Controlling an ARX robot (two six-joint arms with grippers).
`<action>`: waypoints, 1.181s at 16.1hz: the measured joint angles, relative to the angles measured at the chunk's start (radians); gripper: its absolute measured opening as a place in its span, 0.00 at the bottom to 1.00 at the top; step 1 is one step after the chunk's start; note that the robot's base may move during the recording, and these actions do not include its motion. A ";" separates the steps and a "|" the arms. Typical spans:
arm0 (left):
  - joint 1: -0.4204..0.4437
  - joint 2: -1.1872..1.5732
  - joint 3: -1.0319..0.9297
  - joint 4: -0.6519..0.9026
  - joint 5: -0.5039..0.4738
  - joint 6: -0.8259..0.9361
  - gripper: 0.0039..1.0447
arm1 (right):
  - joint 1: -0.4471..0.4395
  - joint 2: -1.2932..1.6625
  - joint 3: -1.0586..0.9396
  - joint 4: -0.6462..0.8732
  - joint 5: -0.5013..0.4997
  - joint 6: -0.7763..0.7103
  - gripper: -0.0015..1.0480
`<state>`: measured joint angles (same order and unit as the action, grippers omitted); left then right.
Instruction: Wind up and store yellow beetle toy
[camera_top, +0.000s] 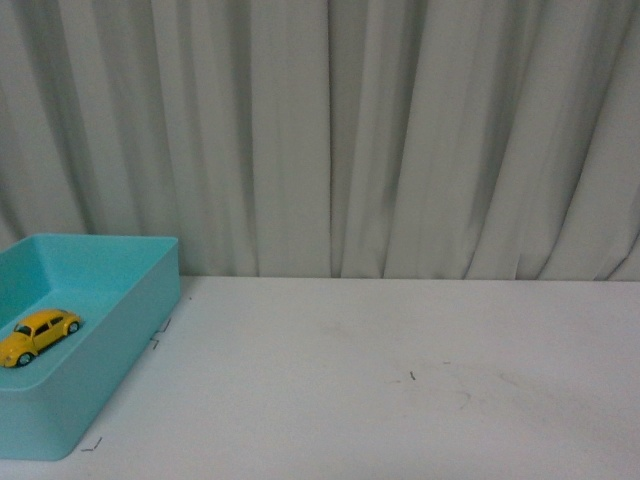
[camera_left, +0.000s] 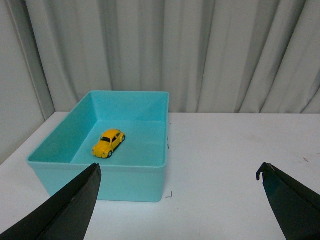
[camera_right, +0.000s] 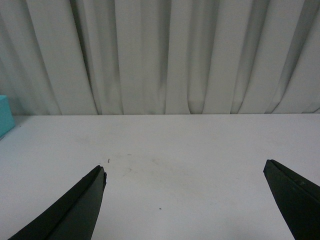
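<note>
Sitting inside blue bin (camera_left: 150, 172): yellow beetle toy (camera_left: 108, 143). Left gripper (camera_left: 180, 175) and right gripper (camera_right: 185, 175) spread wide apart, holding nothing.

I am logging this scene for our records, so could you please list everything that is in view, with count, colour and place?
small glossy yellow beetle toy car: one, yellow with dark windows and black wheels, on the floor of the bin, clear of its walls.
rectangular turquoise plastic bin: one, turquoise, at the table's left side in the front view.
table: one, white, bearing small dark marks, spanning all views.
pleated curtain: one, pale grey-white, hanging behind the table.
left gripper: one, black fingers spread wide, holding nothing, hovering short of the bin.
right gripper: one, black fingers spread wide, holding nothing, over bare table.
</note>
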<state>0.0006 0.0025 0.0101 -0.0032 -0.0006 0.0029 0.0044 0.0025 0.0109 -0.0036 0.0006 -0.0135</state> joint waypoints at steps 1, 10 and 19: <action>0.000 0.000 0.000 0.000 0.000 0.000 0.94 | 0.000 0.000 0.000 0.000 0.000 0.000 0.94; 0.000 0.000 0.000 0.001 0.000 0.000 0.94 | 0.000 0.000 0.000 0.000 0.000 0.000 0.94; 0.000 0.000 0.000 -0.001 0.001 0.000 0.94 | 0.000 0.000 0.000 0.000 0.000 0.003 0.94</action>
<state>0.0006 0.0029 0.0101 -0.0044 0.0006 0.0029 0.0044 0.0025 0.0109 -0.0040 0.0006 -0.0109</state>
